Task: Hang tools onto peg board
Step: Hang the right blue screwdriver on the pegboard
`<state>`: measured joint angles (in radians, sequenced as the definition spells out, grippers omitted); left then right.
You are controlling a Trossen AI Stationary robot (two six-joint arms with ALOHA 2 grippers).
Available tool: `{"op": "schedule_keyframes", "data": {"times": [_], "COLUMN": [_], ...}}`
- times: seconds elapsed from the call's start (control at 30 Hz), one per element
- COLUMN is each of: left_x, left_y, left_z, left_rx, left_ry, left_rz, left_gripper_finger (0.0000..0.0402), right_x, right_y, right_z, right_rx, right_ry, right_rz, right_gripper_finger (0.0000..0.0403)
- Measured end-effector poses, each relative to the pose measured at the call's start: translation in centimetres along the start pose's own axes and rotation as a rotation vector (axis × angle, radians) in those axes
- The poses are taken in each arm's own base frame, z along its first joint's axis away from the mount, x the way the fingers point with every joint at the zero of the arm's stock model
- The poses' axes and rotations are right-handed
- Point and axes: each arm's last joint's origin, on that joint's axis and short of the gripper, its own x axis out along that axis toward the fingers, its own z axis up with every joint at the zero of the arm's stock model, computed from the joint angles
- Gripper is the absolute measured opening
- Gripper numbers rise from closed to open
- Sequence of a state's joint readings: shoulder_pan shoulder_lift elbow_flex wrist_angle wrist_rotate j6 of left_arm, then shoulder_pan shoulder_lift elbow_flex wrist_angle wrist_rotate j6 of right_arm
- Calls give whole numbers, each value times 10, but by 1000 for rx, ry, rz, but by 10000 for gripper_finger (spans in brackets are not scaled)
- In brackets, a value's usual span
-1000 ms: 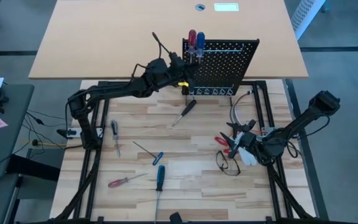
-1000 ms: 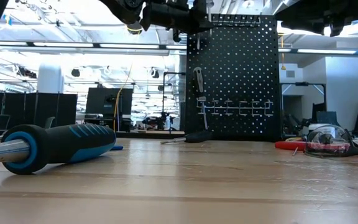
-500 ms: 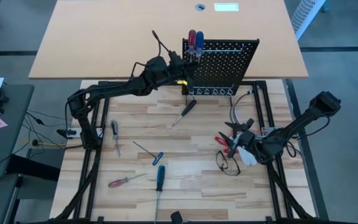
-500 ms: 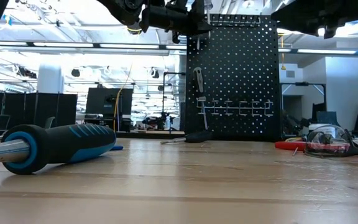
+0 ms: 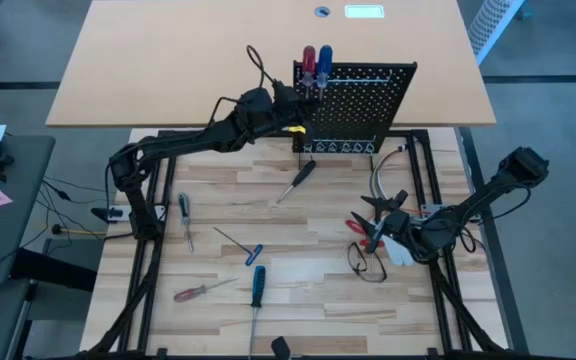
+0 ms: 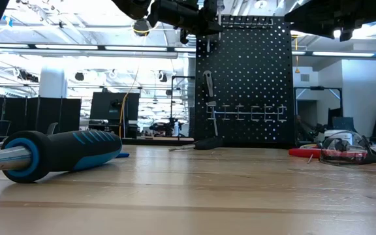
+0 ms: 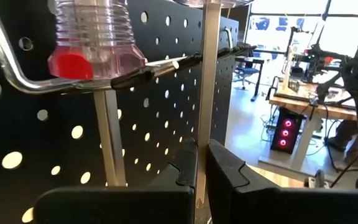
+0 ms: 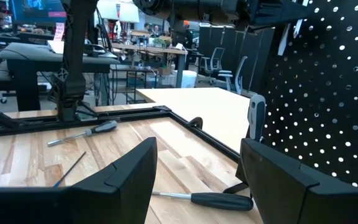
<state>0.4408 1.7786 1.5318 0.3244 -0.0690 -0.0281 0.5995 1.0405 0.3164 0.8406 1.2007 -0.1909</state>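
Tan tabletop [image 5: 168, 60] sits behind the slatted wood work surface [image 5: 298, 220]. Peg board [image 5: 363, 100] stands upright at the far edge of the wood surface, ring holders along its bottom. Left arm reaches to the board's upper left corner; left gripper [image 7: 201, 171] is pinched together on the thin steel shaft [image 7: 207, 93] of the blue-handled screwdriver [image 5: 324, 62], which stands at the top rail next to the red-handled screwdriver [image 5: 308, 62] already seated in the rail; in the left wrist view the red one's clear handle with red end [image 7: 92, 40] rests in the wire holder. Right arm waits raised at the right side of the surface, right gripper [image 8: 197, 168] spread wide, holding nothing, above the red-handled pliers [image 5: 360, 228] and safety glasses [image 5: 366, 262]. Still lying flat on the wood: black-handled screwdriver [image 5: 298, 180] near the board's foot, large blue-and-black screwdriver [image 5: 256, 290] at the front, grey-handled screwdriver [image 5: 184, 215] on the left, small red-handled screwdriver [image 5: 200, 291] and a thin blue-handled one [image 5: 243, 248] between them
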Motion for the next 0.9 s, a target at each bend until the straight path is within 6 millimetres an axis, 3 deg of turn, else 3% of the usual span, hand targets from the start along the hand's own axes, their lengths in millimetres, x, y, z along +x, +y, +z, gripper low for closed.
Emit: {"op": "schedule_keyframes", "data": {"times": [0.9], "left_x": [1], "left_y": [2], "left_z": [-10], "left_rx": [-102], "left_ry": [77], "left_rz": [65], "left_gripper_finger": [19], "right_x": [0], "right_y": [0], "right_z": [0], "right_rx": [-2], "right_ry": [1], "right_rz": [1], "right_gripper_finger": [240]}}
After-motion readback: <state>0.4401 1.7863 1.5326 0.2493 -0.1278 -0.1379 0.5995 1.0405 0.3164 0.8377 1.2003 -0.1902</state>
